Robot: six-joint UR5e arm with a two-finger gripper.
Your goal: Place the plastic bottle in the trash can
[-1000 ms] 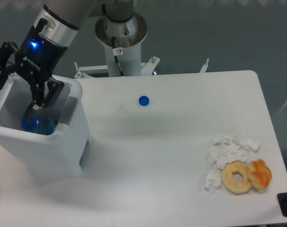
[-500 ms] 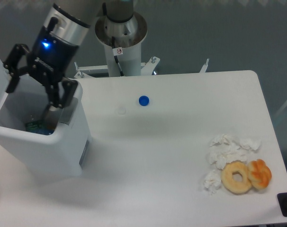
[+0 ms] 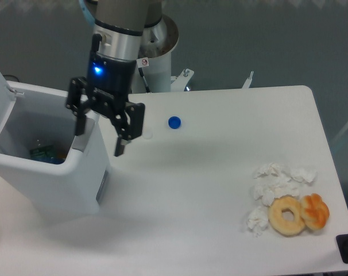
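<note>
Doughnuts come first at the lower right of the frame: a pale ring doughnut (image 3: 287,215) touching an orange glazed one (image 3: 315,211), with crumpled white tissues (image 3: 275,185) just beside them near the edge of the white table (image 3: 220,172). None of that concerns you.

At the left stands the large white rectangular trash can (image 3: 76,181), its hinged lid up. Down inside it you can make out a blue-green shape that is most likely the small blue-tinted plastic bottle (image 3: 46,154), though it is dim and partly hidden by the rim.

Half a second ago the two-finger gripper (image 3: 100,133) was over the bin's mouth; now it has swung right, so it hangs over the bin's right wall with its jaws spread wide and nothing between them. You can take that as the drop made and the task all but finished.

Farther back, the tiny loose blue cap (image 3: 174,122) lies well apart from the gripper. Middle of the table is open, so you have free room to retreat rightward; mind only the bin's wall under the left finger.
</note>
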